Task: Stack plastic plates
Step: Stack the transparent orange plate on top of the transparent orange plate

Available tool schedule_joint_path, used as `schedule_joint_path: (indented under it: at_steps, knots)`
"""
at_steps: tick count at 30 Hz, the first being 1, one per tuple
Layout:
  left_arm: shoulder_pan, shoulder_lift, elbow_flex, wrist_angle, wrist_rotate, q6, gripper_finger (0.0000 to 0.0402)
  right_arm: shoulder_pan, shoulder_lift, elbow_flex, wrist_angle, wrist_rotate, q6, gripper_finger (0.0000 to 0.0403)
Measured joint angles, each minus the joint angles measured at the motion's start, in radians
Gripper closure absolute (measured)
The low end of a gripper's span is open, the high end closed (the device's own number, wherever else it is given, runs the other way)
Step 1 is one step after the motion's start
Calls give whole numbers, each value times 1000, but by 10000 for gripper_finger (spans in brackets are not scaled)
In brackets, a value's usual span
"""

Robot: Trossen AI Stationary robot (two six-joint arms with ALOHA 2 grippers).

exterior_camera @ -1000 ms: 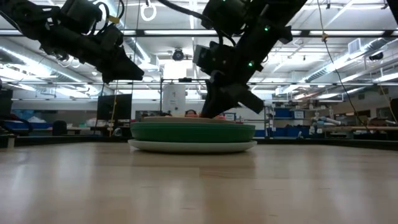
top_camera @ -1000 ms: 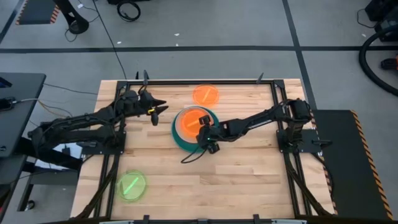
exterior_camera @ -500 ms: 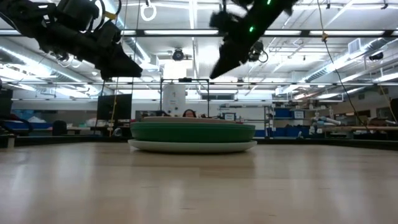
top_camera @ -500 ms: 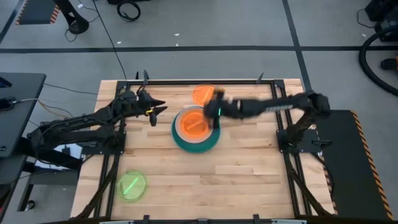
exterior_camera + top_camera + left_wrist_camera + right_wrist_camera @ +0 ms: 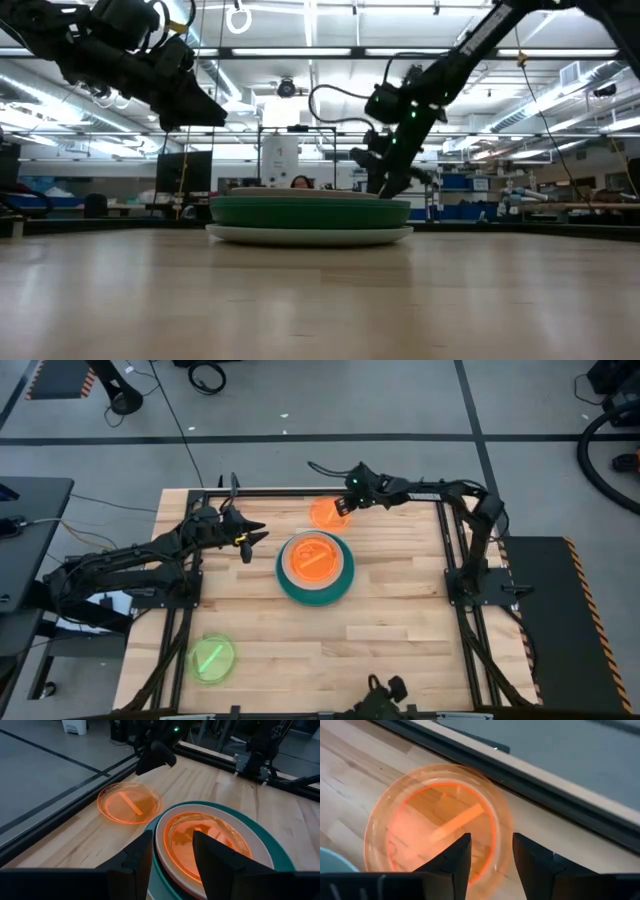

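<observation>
A stack of plastic plates (image 5: 314, 567) sits mid-table: a white plate at the bottom, a teal one over it, then a beige one and a translucent orange one (image 5: 207, 842) on top. A second orange plate (image 5: 326, 512) lies flat near the far edge. A lime green plate (image 5: 211, 658) lies near the left front corner. My right gripper (image 5: 343, 506) hovers open over the far orange plate (image 5: 437, 822), at its right rim, touching nothing. My left gripper (image 5: 256, 538) hangs open in the air left of the stack.
A black frame rail (image 5: 300, 490) runs along the table's far edge just behind the far orange plate. A dark device (image 5: 385, 695) sits at the near edge. Bare wood (image 5: 400, 630) lies right of and in front of the stack.
My right gripper has let go of the orange plate on top of the stack, risen and swung toward the far edge. It now hangs over the other orange plate. The plate it left stays on the stack.
</observation>
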Motion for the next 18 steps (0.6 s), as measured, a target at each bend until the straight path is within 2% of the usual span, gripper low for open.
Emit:
schedule_joint_path:
  at_steps: [5,10,18]
  knots:
    - [0,0,0,-31,0,-4,253,-28,61,0,80,-107,26,237]
    - [0,0,0,-39,0,-4,253,-37,83,1,100,-115,34,231]
    - [-6,-1,0,-37,3,-3,253,-43,139,0,112,-191,85,237]
